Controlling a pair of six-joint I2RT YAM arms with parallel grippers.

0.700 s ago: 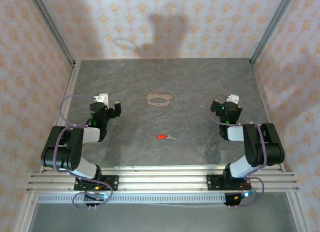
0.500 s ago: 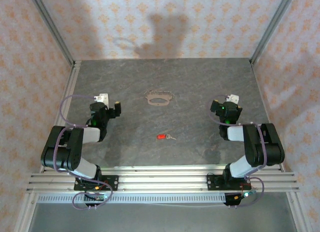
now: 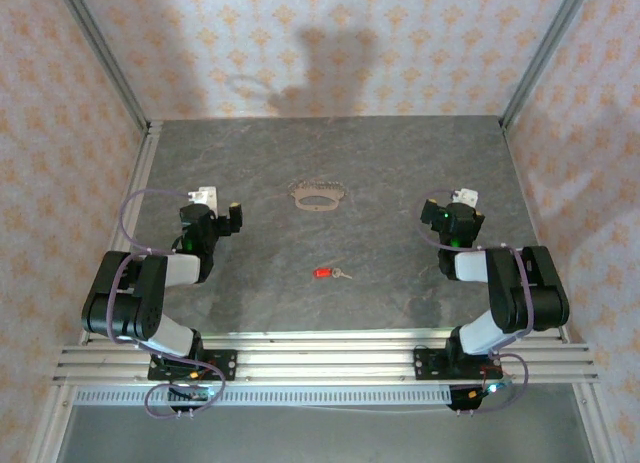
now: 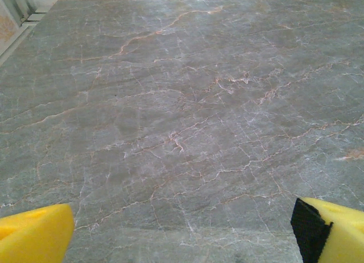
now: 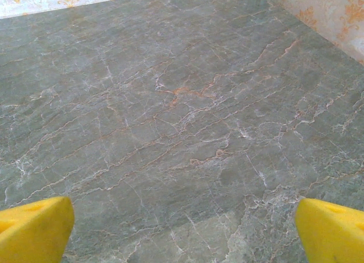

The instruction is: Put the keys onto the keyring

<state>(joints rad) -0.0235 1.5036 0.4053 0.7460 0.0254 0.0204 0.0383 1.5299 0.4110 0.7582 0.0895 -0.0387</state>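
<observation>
A small key [image 3: 328,273] with a red head and short silver blade lies on the grey marbled table near the middle front. Farther back lies the keyring [image 3: 317,196], a thin pale tan oval loop with small pale pieces along its far edge. My left gripper [image 3: 218,211] rests low at the left, well left of both. My right gripper [image 3: 455,210] rests low at the right, well right of both. In each wrist view the yellow fingertips [image 4: 35,237] [image 5: 34,229] stand far apart over bare table, so both grippers [image 4: 185,237] [image 5: 185,232] are open and hold nothing.
Patterned walls and metal posts [image 3: 100,58] enclose the table at left, back and right. A metal rail frame [image 3: 320,358] runs along the near edge where the arm bases are bolted. Bare marbled surface [image 3: 400,163] lies around the key and the loop.
</observation>
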